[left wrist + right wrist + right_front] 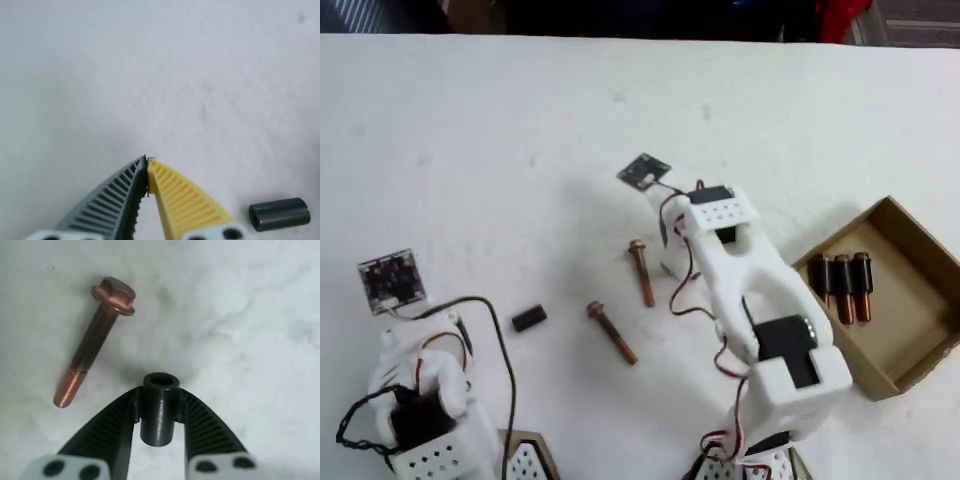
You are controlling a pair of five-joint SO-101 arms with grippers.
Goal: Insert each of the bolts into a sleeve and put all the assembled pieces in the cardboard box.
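Right wrist view shows the right end effector point(159, 392) gripping a black sleeve point(160, 412) between its dark fingers, with the sleeve's open end standing out past the fingertips. A copper bolt point(95, 340) lies flat on the white desk point(250, 315) just beside it, not touching, with its hex head farther out than its threaded tip.

Left wrist view shows the left end effector point(147, 162) closed on nothing, its grey and yellow fingers meeting at the tips. A loose sleeve point(280, 214) lies on its side near the yellow finger, apart from it.

From the high view, a second bolt point(611, 332) lies between the loose sleeve and the right arm. The cardboard box point(910, 320) sits on the right arm's side of the desk, with three assembled pieces point(842, 285) lying side by side inside it.
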